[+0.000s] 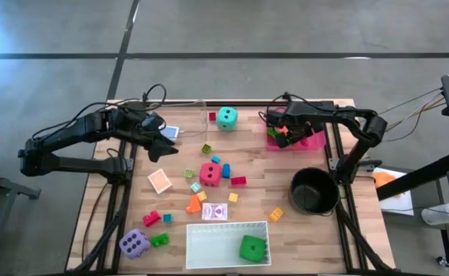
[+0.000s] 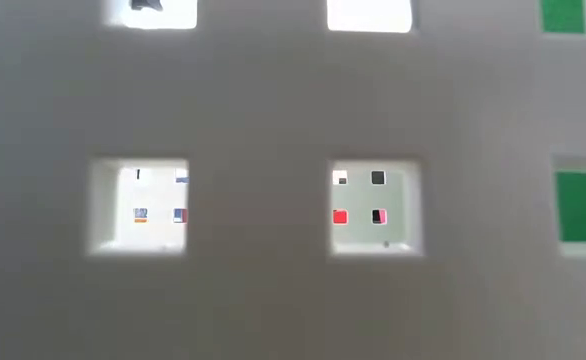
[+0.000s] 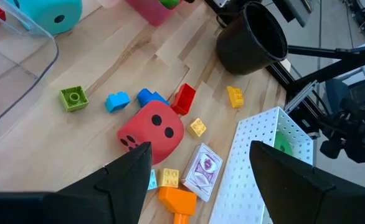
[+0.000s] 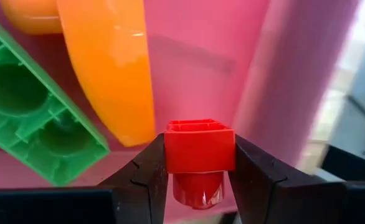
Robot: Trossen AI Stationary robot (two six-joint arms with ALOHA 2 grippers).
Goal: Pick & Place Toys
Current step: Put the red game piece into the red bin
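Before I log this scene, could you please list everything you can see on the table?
Dice: four; teal die between the clear and pink trays, red die centre, purple die left of the white tray, green die inside it.
Small blocks: many, mixed colours, scattered mid-table; some in the pink tray.
Cards: three, around the centre and left.
White tray: one, holding the green die.
Pink tray: one, right.
Clear tray: one, beside the teal die.
Pot: one, black, right.
Left gripper: open, empty, above the table's left.
Right gripper: in the pink tray, shut on a red block.
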